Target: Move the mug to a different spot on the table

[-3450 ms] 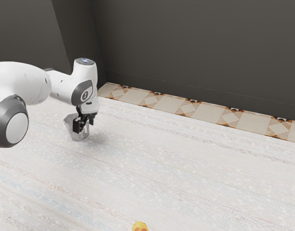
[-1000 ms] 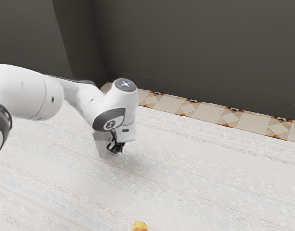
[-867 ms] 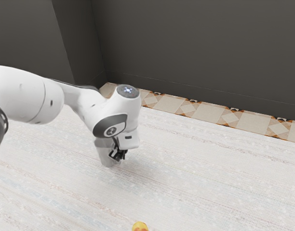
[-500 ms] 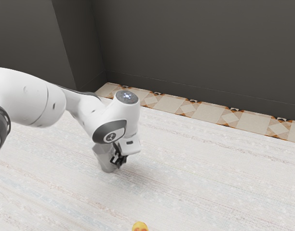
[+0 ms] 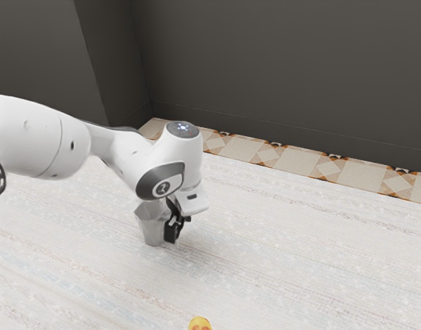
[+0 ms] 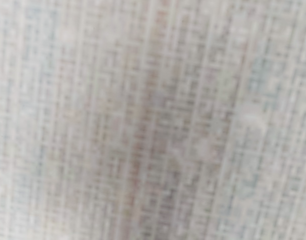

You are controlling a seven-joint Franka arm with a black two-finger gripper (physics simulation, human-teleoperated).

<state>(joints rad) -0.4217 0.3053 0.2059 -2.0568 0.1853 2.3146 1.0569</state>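
Note:
The grey mug [image 5: 150, 227] stands upright on the pale woven tabletop [image 5: 286, 234], a little to the exterior view's left of the table's middle. My gripper [image 5: 169, 228] hangs straight down at the mug's right side. One black finger [image 5: 172, 231] stands along the outside of the mug's wall, and the white hand [image 5: 191, 203] sits just above the rim. The fingers look open, with the mug resting on the table by itself. The wrist view is a close, blurred stretch of the woven tabletop [image 6: 153, 120].
A small yellow-orange object [image 5: 199, 323] lies at the table's near edge, below the mug. Beyond the table's far edge runs a patterned tiled floor [image 5: 300, 161] and a dark wall. Open tabletop stretches toward the exterior view's right.
My hand carried the mug from the table's far left toward the middle and set it down. In the last half second the hand shifted slightly right and up while the mug stayed put.

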